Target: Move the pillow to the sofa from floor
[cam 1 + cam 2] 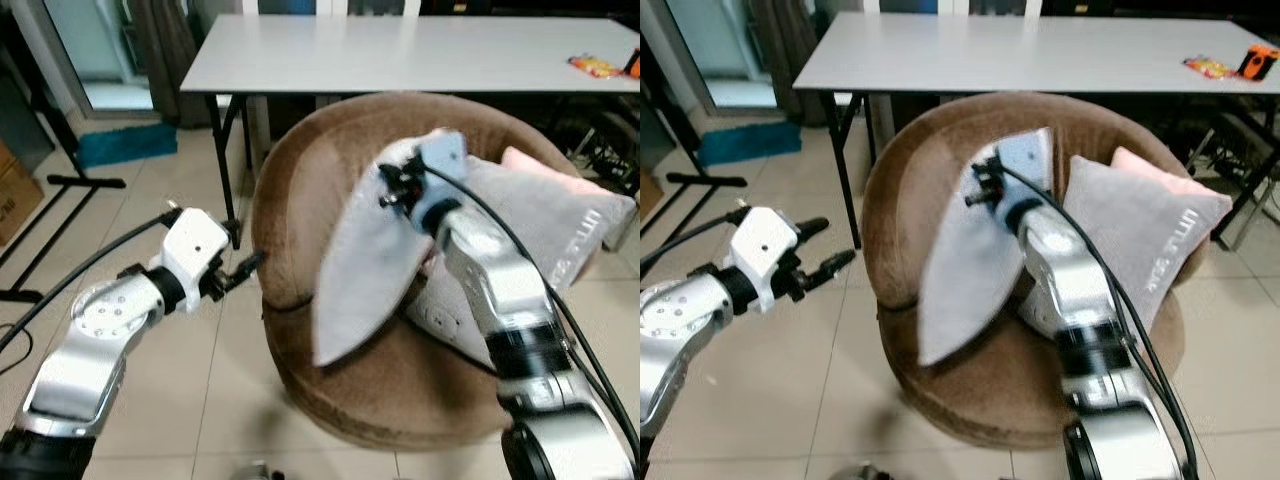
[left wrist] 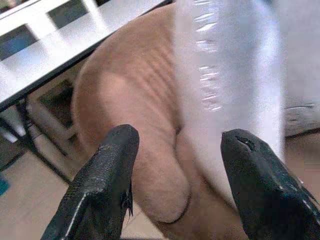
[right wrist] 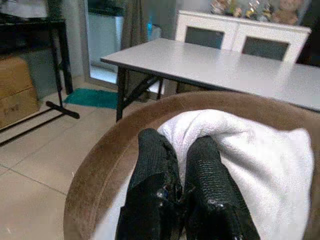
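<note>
Right gripper [image 3: 177, 200] pinches the pillow [image 1: 365, 270] over the sofa [image 1: 290, 200]; left gripper [image 2: 180, 180] gapes wide beside the sofa. Cushion [image 1: 1140, 245] there reads "LITTLE".

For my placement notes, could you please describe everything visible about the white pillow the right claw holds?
The white pillow looks soft, like smooth fabric with lettering. It hangs upright, tapering to a lower corner over the brown round sofa seat. The right claw, fingers pinched shut, grips its top edge. It sits beside a grey cushion; contact between them is unclear.
</note>
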Controlling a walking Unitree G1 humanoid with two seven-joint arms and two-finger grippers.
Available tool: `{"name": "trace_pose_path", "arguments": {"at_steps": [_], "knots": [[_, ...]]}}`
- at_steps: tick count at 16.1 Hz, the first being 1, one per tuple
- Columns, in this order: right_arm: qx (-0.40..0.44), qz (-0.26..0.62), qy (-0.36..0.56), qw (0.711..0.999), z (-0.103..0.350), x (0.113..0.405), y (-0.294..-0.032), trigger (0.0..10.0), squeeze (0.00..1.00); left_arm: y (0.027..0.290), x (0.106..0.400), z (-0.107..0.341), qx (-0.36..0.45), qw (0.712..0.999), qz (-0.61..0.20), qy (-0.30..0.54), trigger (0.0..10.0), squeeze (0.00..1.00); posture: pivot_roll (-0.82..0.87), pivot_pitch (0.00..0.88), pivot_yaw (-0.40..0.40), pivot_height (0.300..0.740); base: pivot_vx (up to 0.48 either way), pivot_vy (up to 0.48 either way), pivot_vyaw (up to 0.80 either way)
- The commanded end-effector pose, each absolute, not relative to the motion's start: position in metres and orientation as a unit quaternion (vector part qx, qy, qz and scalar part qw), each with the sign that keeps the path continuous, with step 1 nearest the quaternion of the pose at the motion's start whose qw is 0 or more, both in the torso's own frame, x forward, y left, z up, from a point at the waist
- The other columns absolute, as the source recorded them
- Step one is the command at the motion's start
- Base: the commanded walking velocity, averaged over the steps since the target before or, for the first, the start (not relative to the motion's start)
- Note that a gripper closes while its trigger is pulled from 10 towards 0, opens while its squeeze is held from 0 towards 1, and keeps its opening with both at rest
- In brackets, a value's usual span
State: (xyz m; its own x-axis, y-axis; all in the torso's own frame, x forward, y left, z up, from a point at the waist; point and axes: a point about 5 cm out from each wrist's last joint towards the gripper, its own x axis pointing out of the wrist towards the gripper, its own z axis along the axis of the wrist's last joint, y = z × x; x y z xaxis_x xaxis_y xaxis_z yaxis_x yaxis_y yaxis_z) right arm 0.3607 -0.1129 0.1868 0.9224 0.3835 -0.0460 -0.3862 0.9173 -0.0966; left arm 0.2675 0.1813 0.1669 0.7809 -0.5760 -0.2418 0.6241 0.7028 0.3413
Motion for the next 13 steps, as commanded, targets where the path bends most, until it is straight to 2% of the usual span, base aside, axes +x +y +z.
{"name": "trace_pose_path", "arguments": {"at_steps": [1, 5, 8, 9, 11, 12, 13], "knots": [[-0.062, 0.204, -0.028, 0.977, 0.203, 0.365, -0.110, 10.0, 0.00, 0.180, 0.265, 0.169, 0.207, 0.915, -0.341, 0.062, 10.0, 0.00, -0.03, 0.000, 0.014, 0.740, 0.000, 0.000, 0.00], [-0.059, 0.224, -0.019, 0.973, 0.191, 0.379, -0.110, 10.0, 0.00, 0.180, 0.258, 0.167, 0.212, 0.906, -0.358, 0.076, 10.0, 0.00, -0.01, 0.000, 0.019, 0.740, 0.000, 0.000, 0.00], [-0.071, 0.241, 0.031, 0.967, 0.155, 0.383, -0.121, 10.0, 0.00, 0.181, 0.257, 0.168, 0.215, 0.903, -0.363, 0.081, 10.0, 0.00, -0.01, 0.000, 0.023, 0.740, 0.000, 0.000, 0.00], [-0.079, 0.229, 0.047, 0.969, 0.147, 0.384, -0.126, 10.0, 0.00, 0.182, 0.257, 0.169, 0.215, 0.903, -0.363, 0.081, 10.0, 0.00, 0.00, 0.000, 0.026, 0.740, 0.000, 0.000, 0.00], [-0.150, 0.151, 0.091, 0.973, 0.128, 0.385, -0.153, 10.0, 0.00, 0.183, 0.255, 0.170, 0.217, 0.902, -0.364, 0.083, 10.0, 0.00, 0.00, 0.000, 0.028, 0.740, 0.000, 0.000, 0.00], [-0.162, 0.137, 0.095, 0.973, 0.127, 0.385, -0.158, 10.0, 0.00, 0.183, 0.255, 0.170, 0.217, 0.901, -0.365, 0.084, 10.0, 0.00, 0.01, 0.000, 0.024, 0.740, 0.000, 0.000, 0.00], [-0.179, 0.097, 0.093, 0.975, 0.133, 0.389, -0.176, 10.0, 0.00, 0.182, 0.253, 0.169, 0.216, 0.899, -0.370, 0.089, 10.0, 0.00, 0.01, 0.000, 0.024, 0.740, 0.000, 0.000, 0.00]]}}
